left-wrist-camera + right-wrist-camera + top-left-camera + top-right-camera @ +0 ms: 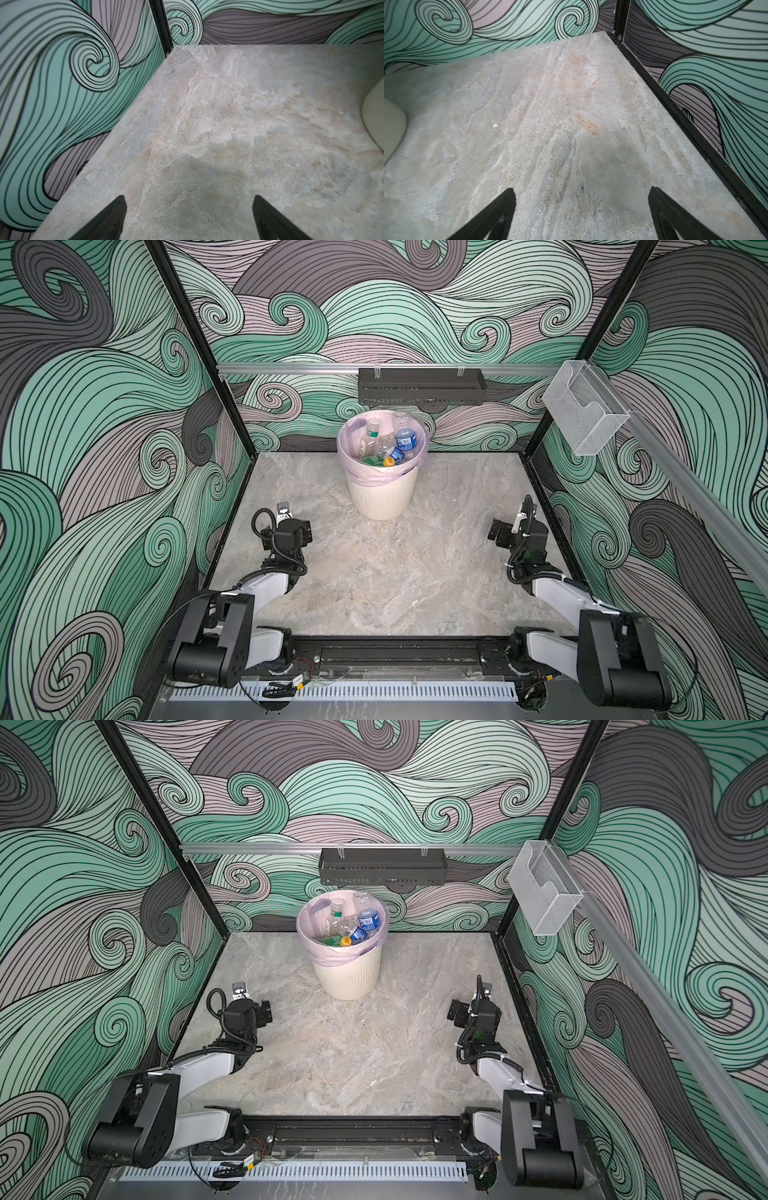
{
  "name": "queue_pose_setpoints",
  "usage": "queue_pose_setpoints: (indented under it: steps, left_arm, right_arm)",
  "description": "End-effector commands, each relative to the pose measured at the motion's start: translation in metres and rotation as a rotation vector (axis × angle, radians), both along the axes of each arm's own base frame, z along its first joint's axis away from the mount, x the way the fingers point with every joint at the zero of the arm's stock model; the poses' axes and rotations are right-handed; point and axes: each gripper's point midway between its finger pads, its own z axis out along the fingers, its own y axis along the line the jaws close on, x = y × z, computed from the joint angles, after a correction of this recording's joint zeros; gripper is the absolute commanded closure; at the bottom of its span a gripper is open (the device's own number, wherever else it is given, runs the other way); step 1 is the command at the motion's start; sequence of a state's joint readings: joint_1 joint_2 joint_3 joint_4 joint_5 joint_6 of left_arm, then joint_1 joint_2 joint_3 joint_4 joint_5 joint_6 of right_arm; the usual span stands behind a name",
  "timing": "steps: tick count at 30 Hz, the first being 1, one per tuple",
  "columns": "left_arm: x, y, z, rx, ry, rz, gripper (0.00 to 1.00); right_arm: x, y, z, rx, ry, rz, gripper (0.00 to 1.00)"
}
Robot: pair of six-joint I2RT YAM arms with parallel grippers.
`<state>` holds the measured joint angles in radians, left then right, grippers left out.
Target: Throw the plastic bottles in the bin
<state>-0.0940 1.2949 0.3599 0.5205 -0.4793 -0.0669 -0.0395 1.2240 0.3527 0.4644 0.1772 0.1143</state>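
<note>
Both arms reach forward from the near corners of the desk (395,580), well apart from the bin (380,497).

Left pincer (189,199): jaws spread wide, nothing between them, only bare marble below. Right pincer (582,189): the same, wide and empty.

The bin stands upright at the far middle of the desk, near the back wall, with its pink liner folded over the rim. The plastic bottles (395,443) are heaped inside it in both top views. They are mostly clear ones with blue labels, plus one white cap and a yellow cap on green lower down. A couple lean on the far rim and poke above it.

No bottle lies on the desk in any view.

My reading: the job looks done. I am out at the sides because nothing is left to fetch, and that keeps me clear of the bin. One risk: a knock could tip the leaning bottles out.
</note>
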Motion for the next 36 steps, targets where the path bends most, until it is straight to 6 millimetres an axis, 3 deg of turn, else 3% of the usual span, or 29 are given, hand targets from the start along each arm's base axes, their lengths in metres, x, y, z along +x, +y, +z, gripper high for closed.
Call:
queue_pose_setpoints:
  steps: [1, 5, 11, 12, 14, 16, 18, 36]
  left_arm:
    - [0.025, -0.015, 0.025, -0.017, -0.115, -0.109, 0.04]
    - [0.041, -0.009, -0.007, -0.017, -0.098, -0.113, 0.03]
    - [0.048, 0.007, -0.012, -0.099, -0.054, -0.069, 0.01]
    - [0.047, 0.007, -0.011, -0.097, -0.064, -0.069, 0.01]
    - [0.046, 0.008, -0.013, -0.122, -0.029, -0.059, 0.01]
    - [0.047, 0.009, -0.012, -0.108, -0.046, -0.062, 0.01]
    - [0.046, 0.008, -0.013, -0.121, -0.032, -0.06, 0.01]
    - [0.046, 0.008, -0.013, -0.118, -0.035, -0.06, 0.01]
  right_arm:
    - [0.021, -0.005, 0.024, -0.008, -0.158, -0.02, 0.01]
    - [0.033, -0.002, 0.014, -0.033, -0.178, -0.004, 0.01]
    - [0.044, 0.024, 0.0, -0.066, -0.195, 0.133, 0.01]
    - [0.044, 0.024, -0.007, -0.054, -0.095, 0.133, 0.01]
    - [0.05, 0.028, -0.001, -0.084, -0.178, 0.139, 0.01]
    - [0.046, 0.027, -0.005, -0.073, -0.096, 0.135, 0.01]
    - [0.049, 0.028, -0.002, -0.089, -0.162, 0.139, 0.01]
    - [0.051, 0.038, -0.007, -0.09, -0.097, 0.192, 0.01]
